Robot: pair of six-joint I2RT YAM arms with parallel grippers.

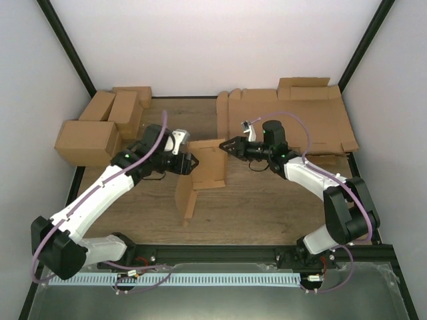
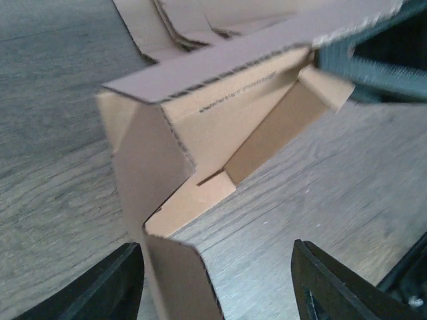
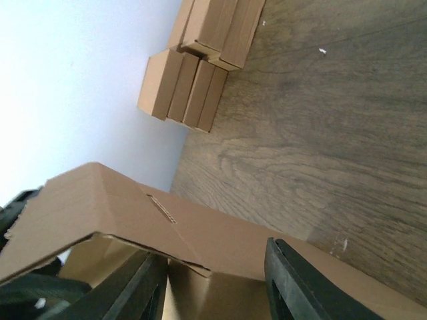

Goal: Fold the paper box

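Our paper box (image 1: 208, 163) upright, panel running left-right, table (image 1: 267, 207) open nearside, left gripper (image 1: 191, 162) wide, right gripper (image 1: 225, 144) part open

You've got finished brown boxes (image 1: 100, 130) at the wooden table's (image 1: 267, 207) far-left corner, flat cardboard sheets (image 1: 300, 117) far-right.

Matt cardboard paper box (image 1: 208, 163), wood-grain table (image 1: 267, 207)

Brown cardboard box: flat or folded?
Partly folded. The plain brown cardboard box has panels standing upright on the wooden table, but it is not closed.
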